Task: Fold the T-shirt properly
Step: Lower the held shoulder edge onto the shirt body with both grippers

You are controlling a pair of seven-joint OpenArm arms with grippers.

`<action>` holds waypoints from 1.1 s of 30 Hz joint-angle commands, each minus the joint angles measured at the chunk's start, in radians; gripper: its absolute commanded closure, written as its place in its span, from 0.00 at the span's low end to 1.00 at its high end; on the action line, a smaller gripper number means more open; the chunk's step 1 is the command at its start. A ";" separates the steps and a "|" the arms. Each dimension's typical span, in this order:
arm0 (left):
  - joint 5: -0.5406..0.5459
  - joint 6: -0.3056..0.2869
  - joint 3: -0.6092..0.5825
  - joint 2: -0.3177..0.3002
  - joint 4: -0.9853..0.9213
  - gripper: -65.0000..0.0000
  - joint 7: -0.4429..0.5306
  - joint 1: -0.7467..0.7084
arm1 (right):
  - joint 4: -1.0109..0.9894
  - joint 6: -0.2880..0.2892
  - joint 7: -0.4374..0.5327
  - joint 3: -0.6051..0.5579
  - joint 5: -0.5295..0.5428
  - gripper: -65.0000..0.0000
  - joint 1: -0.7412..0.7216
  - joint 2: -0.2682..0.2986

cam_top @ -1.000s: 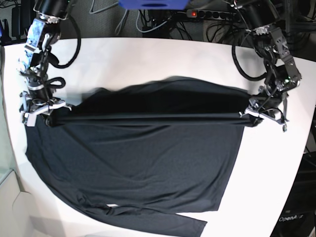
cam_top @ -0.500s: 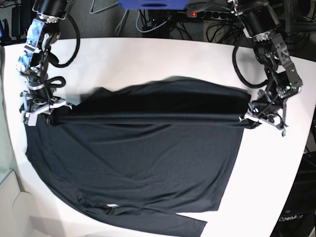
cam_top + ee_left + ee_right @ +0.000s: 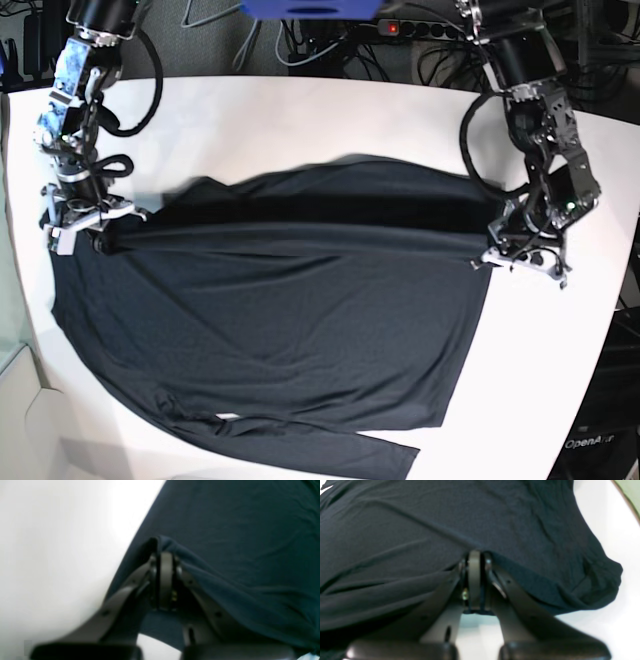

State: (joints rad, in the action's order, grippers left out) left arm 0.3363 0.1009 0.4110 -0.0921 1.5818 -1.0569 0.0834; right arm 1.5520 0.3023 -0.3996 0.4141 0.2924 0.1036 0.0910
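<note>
The dark T-shirt (image 3: pixel 300 330) lies spread over the white table (image 3: pixel 300 120), and a long sleeve (image 3: pixel 330 450) trails along its near edge. Its far part is gathered into a raised fold stretched between both grippers. My left gripper (image 3: pixel 497 250) is shut on the fold's right end; the left wrist view shows cloth (image 3: pixel 237 530) pinched in the closed tips (image 3: pixel 165 552). My right gripper (image 3: pixel 100 228) is shut on the fold's left end, and the right wrist view shows fabric (image 3: pixel 445 517) draped over the closed tips (image 3: pixel 474 553).
Bare white table lies beyond the shirt and to its right. Behind the far edge runs a tangle of cables with a power strip (image 3: pixel 400 28). The curved table edge (image 3: pixel 590 400) drops off at the right; a pale green surface (image 3: pixel 10 300) borders the left.
My left gripper has pulled its end of the fold toward the near side and slightly inward, so the fold line now slants down to the right. The right gripper has stayed put.
</note>
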 commanded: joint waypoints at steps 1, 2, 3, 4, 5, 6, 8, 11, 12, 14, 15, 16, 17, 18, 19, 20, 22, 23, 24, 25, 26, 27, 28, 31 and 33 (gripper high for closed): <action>0.002 -0.003 -0.022 -0.025 0.021 1.00 0.010 0.016 | 0.015 0.002 0.028 0.004 0.004 1.00 -0.009 0.011; 0.002 -0.003 -0.047 -0.033 0.021 1.00 0.011 0.016 | 0.015 0.002 0.028 0.004 0.004 1.00 -0.009 0.011; 0.002 -0.002 -0.070 -0.044 0.021 1.00 0.013 0.017 | 0.015 0.002 0.028 0.004 0.004 1.00 -0.009 0.011; 0.002 -0.002 -0.090 -0.054 0.021 1.00 0.010 0.023 | 0.015 0.002 0.028 0.004 0.004 1.00 -0.009 0.011; 0.002 -0.002 -0.102 -0.062 0.016 1.00 0.010 0.034 | 0.015 0.002 0.028 0.004 0.004 1.00 -0.009 0.011; 0.001 -0.002 -0.106 -0.064 0.009 1.00 0.008 0.045 | 0.015 0.002 0.028 0.004 0.004 1.00 -0.008 0.011; -0.001 -0.002 -0.106 -0.064 -0.007 1.00 0.008 0.054 | 0.015 0.002 0.028 0.004 0.004 1.00 -0.008 0.011; -0.001 -0.002 -0.110 -0.064 -0.051 1.00 0.008 0.080 | 0.015 0.002 0.028 0.004 0.004 1.00 -0.006 0.011; -0.001 -0.002 -0.110 -0.064 -0.070 1.00 0.008 0.088 | 0.015 0.002 0.028 0.004 0.004 1.00 -0.006 0.011; -0.001 -0.002 -0.111 -0.064 -0.100 1.00 0.008 0.100 | 0.015 0.002 0.028 0.004 0.004 1.00 -0.005 0.011; -0.001 -0.002 -0.111 -0.064 -0.111 1.00 0.008 0.105 | 0.015 0.002 0.028 0.004 0.004 1.00 -0.005 0.011; -0.001 -0.002 -0.110 -0.064 -0.119 1.00 0.008 0.108 | 0.015 0.002 0.028 0.004 0.004 1.00 -0.005 0.011; -0.001 -0.002 -0.110 -0.064 -0.126 1.00 0.008 0.112 | 0.015 0.002 0.028 0.004 0.004 1.00 -0.005 0.011; -0.001 -0.002 -0.108 -0.064 -0.133 1.00 0.008 0.114 | 0.015 0.002 0.028 0.004 0.004 1.00 -0.005 0.011; -0.001 -0.002 -0.108 -0.064 -0.133 1.00 0.008 0.114 | 0.015 0.002 0.028 0.006 0.004 1.00 -0.005 0.011; -0.001 -0.002 -0.108 -0.064 -0.130 1.00 0.008 0.114 | 0.015 0.002 0.028 0.007 0.004 1.00 -0.005 0.011; 0.001 -0.002 -0.108 -0.064 -0.128 1.00 0.008 0.114 | 0.015 0.002 0.028 0.010 0.004 0.94 -0.005 0.011; 0.001 -0.002 -0.108 -0.064 -0.125 0.97 0.008 0.114 | 0.015 0.002 0.028 0.012 0.004 0.89 -0.005 0.011; 0.001 -0.002 -0.108 -0.064 -0.122 0.92 0.008 0.114 | 0.015 0.002 0.028 0.012 0.004 0.83 -0.003 0.010; 0.002 -0.002 -0.108 -0.064 -0.122 0.85 0.008 0.112 | 0.015 0.002 0.028 0.012 0.004 0.79 -0.003 0.010; 0.002 -0.002 -0.108 -0.064 -0.122 0.77 0.007 0.111 | 0.015 0.002 0.028 0.012 0.004 0.75 -0.003 0.010; 0.005 -0.002 -0.108 -0.064 -0.122 0.69 0.005 0.106 | 0.015 0.002 0.028 0.012 0.004 0.70 -0.003 0.010; 0.008 -0.002 -0.108 -0.064 -0.122 0.59 -0.009 0.105 | 0.015 0.002 0.028 0.012 0.004 0.66 -0.003 0.010; 0.010 -0.008 -0.106 -0.064 -0.093 0.29 -0.026 0.102 | 0.015 0.002 0.028 0.012 0.004 0.54 0.009 0.010; 0.010 -0.003 -0.106 -0.062 -0.056 0.17 -0.030 0.082 | 0.021 0.002 0.032 0.010 0.006 0.51 0.018 0.010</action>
State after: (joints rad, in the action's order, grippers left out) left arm 0.3405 0.1013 0.3012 -0.1467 1.5074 -1.0962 0.1444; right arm 1.5528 0.3023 -0.3958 0.4206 0.2935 0.1310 0.0906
